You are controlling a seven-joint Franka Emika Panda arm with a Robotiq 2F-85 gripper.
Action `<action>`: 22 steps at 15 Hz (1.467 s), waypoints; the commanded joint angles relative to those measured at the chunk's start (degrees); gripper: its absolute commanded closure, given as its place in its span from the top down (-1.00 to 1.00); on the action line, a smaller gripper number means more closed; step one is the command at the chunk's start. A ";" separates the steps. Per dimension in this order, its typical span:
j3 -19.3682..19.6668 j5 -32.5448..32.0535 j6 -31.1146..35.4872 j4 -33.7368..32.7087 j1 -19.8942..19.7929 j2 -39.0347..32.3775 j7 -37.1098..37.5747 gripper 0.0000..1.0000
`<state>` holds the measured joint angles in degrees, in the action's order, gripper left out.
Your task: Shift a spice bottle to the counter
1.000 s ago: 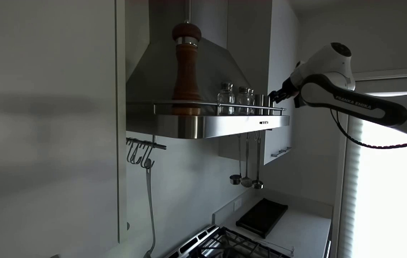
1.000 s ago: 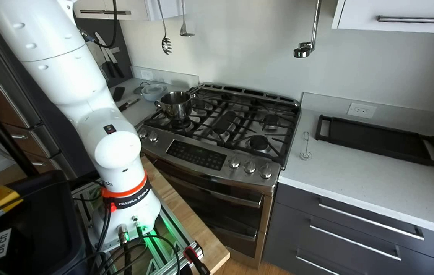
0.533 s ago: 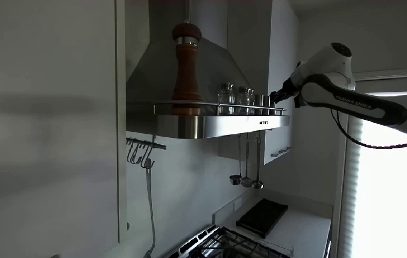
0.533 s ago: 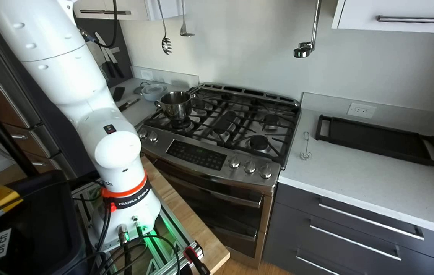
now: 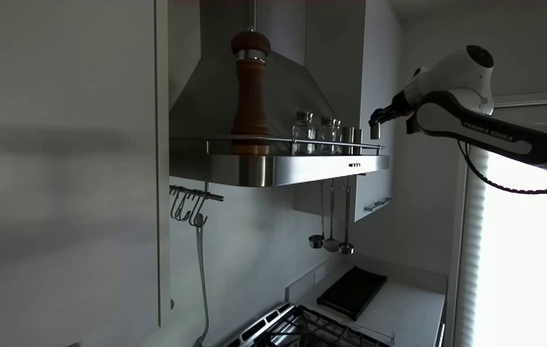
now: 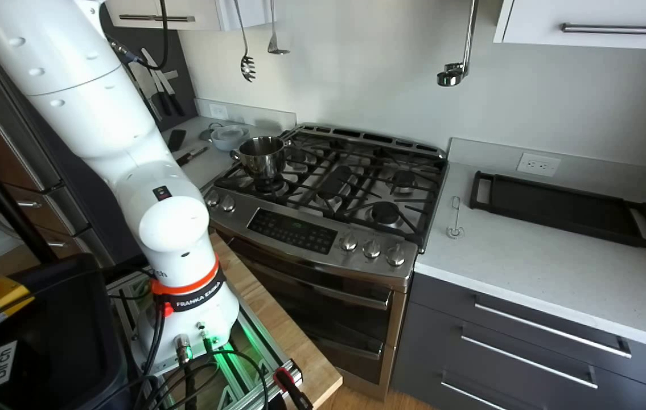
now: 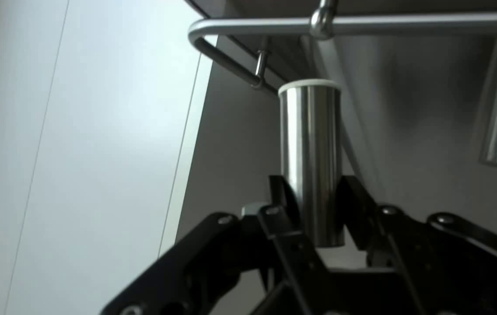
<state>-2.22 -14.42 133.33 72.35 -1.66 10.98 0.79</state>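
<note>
Spice bottle [image 7: 311, 144], a shiny metal cylinder, hangs roughly upright in my claw [image 7: 314, 210], whose two fingers [image 7: 355, 210] press against its sides. Just below my claw, in an exterior view, runs the rail [image 7: 406, 25] of the range hood [image 5: 302, 169]; I hold the bottle clear of it. Beside my claw and behind that rail I see two more metal cylinders [image 5: 348, 135], then glass jars [image 5: 304, 132], and farther from my claw a tall wooden mill [image 5: 250, 96]. Well below my claw spreads the pale counter [image 5: 408, 308], where a black tray [image 5: 353, 291] lies near the cooktop [image 5: 312, 332].
</note>
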 commanded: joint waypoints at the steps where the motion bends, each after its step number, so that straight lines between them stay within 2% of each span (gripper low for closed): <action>1: -0.32 -3.96 2.65 0.54 -1.46 1.72 2.31 -0.78; 5: -2.20 -15.37 -2.35 2.80 -4.82 4.32 11.40 -0.78; 8: -2.72 -19.63 -4.06 7.29 -5.91 7.65 18.69 -0.78; 14: -1.21 -19.58 1.41 23.34 -6.13 16.76 27.51 -0.78; 15: -1.78 -18.40 3.18 25.83 -7.74 17.93 28.18 -0.78; 20: -2.06 -15.37 6.75 33.89 -10.22 21.06 31.13 -0.78; 21: -3.01 -15.86 5.10 29.38 -10.92 18.30 29.03 -0.28; 22: -3.04 -15.35 5.49 30.66 -11.22 18.79 29.33 -0.28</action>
<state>-3.98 -31.38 138.48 103.17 -10.82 29.85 31.12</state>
